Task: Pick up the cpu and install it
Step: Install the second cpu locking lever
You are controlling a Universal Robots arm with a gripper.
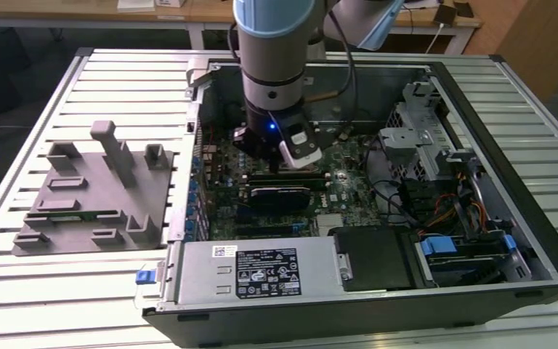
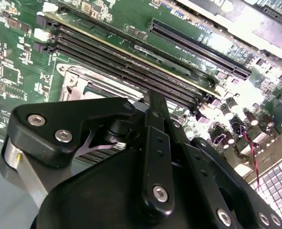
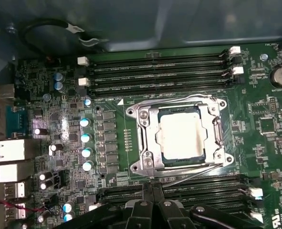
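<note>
The cpu [image 3: 182, 136], a flat square chip with a silver-white top, lies inside the metal-framed socket [image 3: 143, 143] on the green motherboard [image 3: 255, 143]. My gripper [image 3: 152, 191] hangs a little above the board, beside the socket and over the black memory slots [image 3: 198, 191]. It is apart from the cpu. Its black fingers are shut with nothing between them. In the second wrist view the gripper [image 2: 152, 102] and its black linkages cover most of the socket. In the exterior view the arm reaches down into the open computer case, with the gripper [image 1: 281, 166] low over the board.
The case walls [image 1: 511, 131] ring the board. A power supply [image 1: 259, 273] sits at its near side and a drive cage with cables [image 1: 434, 167] at the exterior view's right. A grey holder [image 1: 95, 196] stands on the slatted table at the exterior view's left.
</note>
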